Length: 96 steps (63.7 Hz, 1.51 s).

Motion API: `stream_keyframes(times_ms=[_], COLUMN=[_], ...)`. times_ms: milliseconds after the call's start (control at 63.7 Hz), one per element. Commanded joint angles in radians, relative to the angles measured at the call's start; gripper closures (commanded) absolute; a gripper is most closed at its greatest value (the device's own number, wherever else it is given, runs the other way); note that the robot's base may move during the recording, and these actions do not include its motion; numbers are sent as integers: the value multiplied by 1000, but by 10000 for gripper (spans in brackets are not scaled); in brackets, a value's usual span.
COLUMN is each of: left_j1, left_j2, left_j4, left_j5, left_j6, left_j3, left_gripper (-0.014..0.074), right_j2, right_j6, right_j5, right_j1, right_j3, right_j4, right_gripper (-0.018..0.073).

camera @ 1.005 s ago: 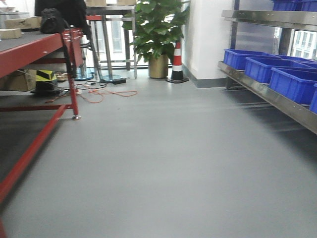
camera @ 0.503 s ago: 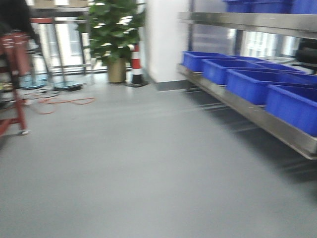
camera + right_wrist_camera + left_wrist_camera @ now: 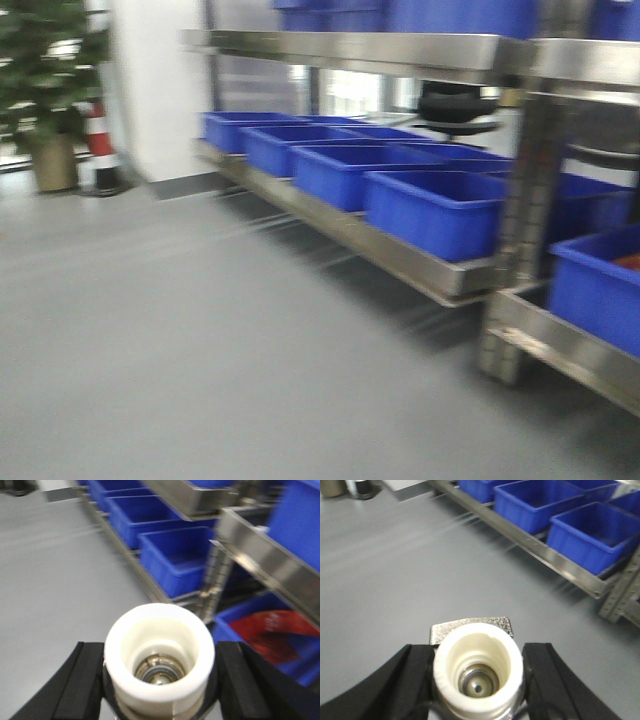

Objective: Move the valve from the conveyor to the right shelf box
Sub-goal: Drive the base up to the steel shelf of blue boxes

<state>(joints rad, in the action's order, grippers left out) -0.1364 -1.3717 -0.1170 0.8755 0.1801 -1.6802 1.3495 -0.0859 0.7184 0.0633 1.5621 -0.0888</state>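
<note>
A: What is the left hand doing?
B: It is pinching a valve from both sides. The whitish mouth is facing the camera, and the valve's silver metal is showing just beyond it.
A: And the right hand?
B: It is gripping a second valve the same way, with the pale collar up front.
A: What is lying beyond them?
B: Grey floor is stretching ahead of the left hand. Ahead and to its right, a steel shelf is carrying blue boxes. To the right of the right hand, one such box is holding something red, too blurred to name.
</note>
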Motion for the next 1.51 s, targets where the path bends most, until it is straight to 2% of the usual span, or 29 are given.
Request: stream_keyframes(times_ms=[0,1492], left_j1=[3,3], left_j2=[12,12], left_j4=[-14,-14], left_j5=[-57,-57], left_j6=[-7,-7], left_j3=[-10,-10], left_gripper=[707,707], right_j2=[-16,-16], right_j6=[-9,-9], right_j5=[-77,-77], right_j1=[2,2], right_j3=[20,20], right_j4=[6,6], right_gripper=[713,713])
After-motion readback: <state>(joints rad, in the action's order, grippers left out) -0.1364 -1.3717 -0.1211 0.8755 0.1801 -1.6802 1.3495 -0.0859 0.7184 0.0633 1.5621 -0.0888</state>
